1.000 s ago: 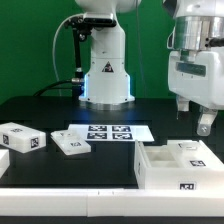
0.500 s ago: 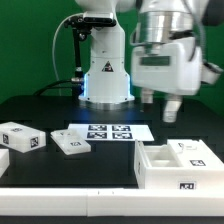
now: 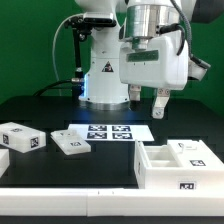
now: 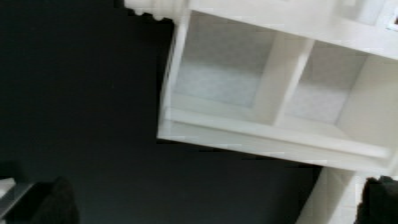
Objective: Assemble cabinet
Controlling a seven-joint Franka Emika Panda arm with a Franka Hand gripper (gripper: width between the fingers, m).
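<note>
While the robot's two-finger gripper hangs over the black table with its fingers spread and empty, the cabinet, a large white thin-walled plastic box with fitted panels and square black-and-white tags, sits low at the exterior view's right. It lies below and right of the fingers, long side seemingly running across that view. The wrist view sees its open compartments, so I'd say the reach is downward.

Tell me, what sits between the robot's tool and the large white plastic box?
Part of a white sheet with black-and-white tags: the exterior view shows it and black tabletop between tool and white plastic box.
</note>
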